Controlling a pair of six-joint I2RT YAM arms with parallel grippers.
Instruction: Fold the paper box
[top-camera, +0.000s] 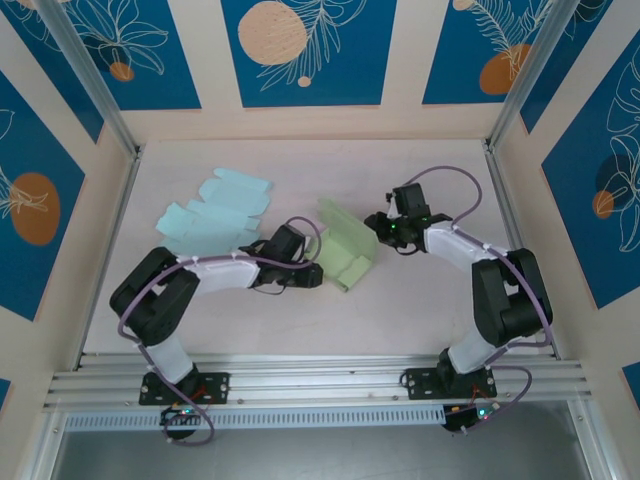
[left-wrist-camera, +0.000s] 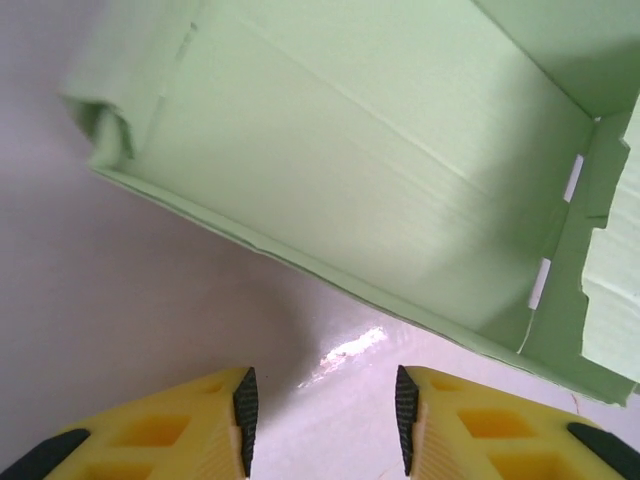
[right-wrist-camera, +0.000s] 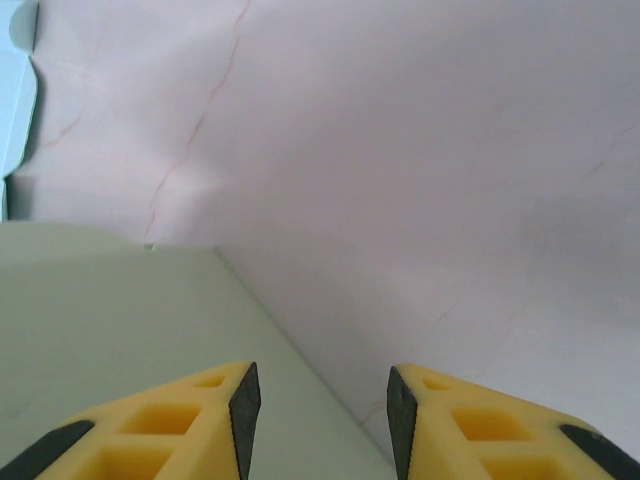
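Black arms (top-camera: 160, 290) wear white forearm shells (top-camera: 225, 270) and purple cables (top-camera: 455, 172) (yellow claw fingers (left-wrist-camera: 170, 430), black pads (left-wrist-camera: 245, 405)).

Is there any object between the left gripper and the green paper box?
Nothing visible stands there. Just bare table separates the left gripper from the green paper box, and its open jaws hold nothing.
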